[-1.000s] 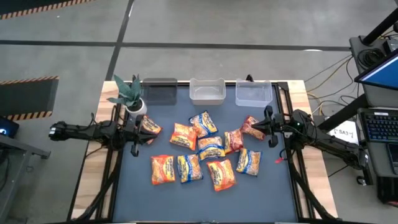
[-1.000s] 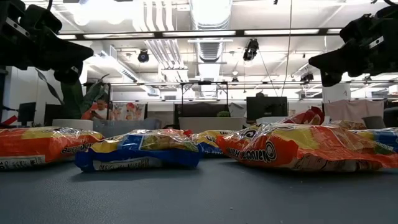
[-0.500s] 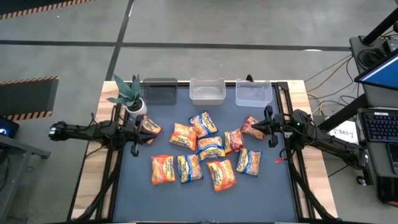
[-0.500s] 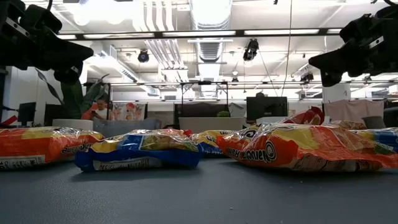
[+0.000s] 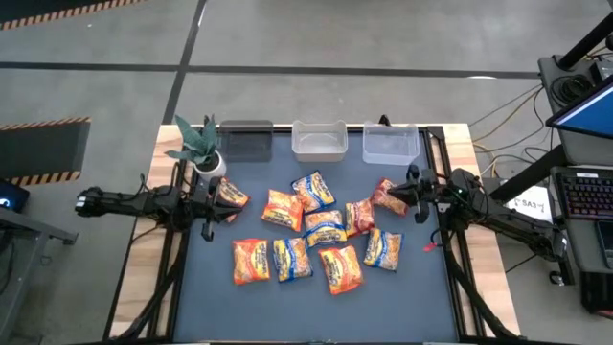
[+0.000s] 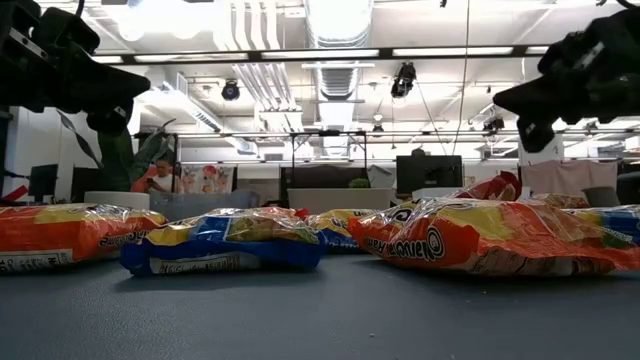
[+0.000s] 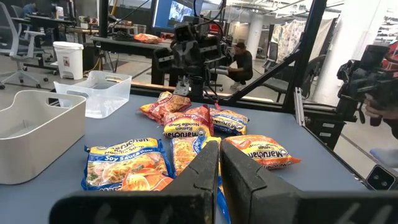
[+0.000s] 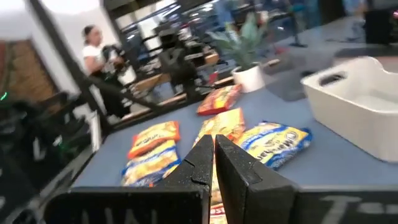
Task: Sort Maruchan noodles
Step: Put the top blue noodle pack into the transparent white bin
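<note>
Ten Maruchan noodles [image 5: 324,230] are spread mid-worktop [image 5: 402,307] between two empty grippers, fingers together; nearest the right gripper [image 5: 406,198] is a dark red packet [image 5: 387,197], lying just inward, while another red packet [image 5: 231,195] is nearest the left gripper [image 5: 212,203].

Grey concrete floor [image 5: 316,38] is stretching around the counter [image 5: 192,307], with black-and-yellow hazard tape [image 5: 43,123] running along it. Ceiling strip lights [image 6: 335,52] and white ducts [image 6: 335,20] are hanging overhead. Monitors [image 6: 428,172] are standing far behind. A laptop [image 5: 586,196] is sitting beyond the counter's right edge.
</note>
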`<action>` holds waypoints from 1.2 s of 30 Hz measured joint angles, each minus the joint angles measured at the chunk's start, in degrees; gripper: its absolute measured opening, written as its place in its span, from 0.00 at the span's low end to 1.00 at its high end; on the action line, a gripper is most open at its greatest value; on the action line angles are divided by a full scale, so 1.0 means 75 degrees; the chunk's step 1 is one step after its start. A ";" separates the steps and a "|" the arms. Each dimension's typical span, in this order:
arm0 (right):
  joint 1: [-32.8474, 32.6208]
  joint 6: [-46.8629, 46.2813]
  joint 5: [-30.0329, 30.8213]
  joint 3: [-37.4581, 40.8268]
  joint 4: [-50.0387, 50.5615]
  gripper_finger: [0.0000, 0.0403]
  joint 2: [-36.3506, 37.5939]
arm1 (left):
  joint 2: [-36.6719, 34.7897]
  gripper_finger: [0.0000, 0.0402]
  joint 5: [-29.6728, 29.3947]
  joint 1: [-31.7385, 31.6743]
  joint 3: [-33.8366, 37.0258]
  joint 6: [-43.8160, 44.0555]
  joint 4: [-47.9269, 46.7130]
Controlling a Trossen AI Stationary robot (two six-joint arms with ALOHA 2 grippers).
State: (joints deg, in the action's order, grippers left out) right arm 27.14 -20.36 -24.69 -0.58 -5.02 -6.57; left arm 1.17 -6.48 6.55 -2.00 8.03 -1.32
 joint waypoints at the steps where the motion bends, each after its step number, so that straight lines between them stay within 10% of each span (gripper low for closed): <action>1: 0.0000 -0.0072 0.0204 0.0000 0.0000 0.02 0.0000 | -0.0001 0.00 -0.0002 0.0001 0.0000 0.0002 0.0000; 20: 0.0000 -0.0832 0.2305 0.0000 -0.0048 0.02 0.0000 | 0.0000 0.00 -0.0001 0.0002 0.0000 0.0003 0.0000; 36: 0.0000 -0.0807 0.2317 0.0000 0.0027 0.02 0.0000 | 0.0000 0.00 -0.0003 0.0002 0.0000 0.0000 0.0000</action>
State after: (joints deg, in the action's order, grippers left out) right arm 27.14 -26.41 -7.31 -0.58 -4.82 -6.57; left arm 1.17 -6.50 6.57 -2.00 8.03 -1.32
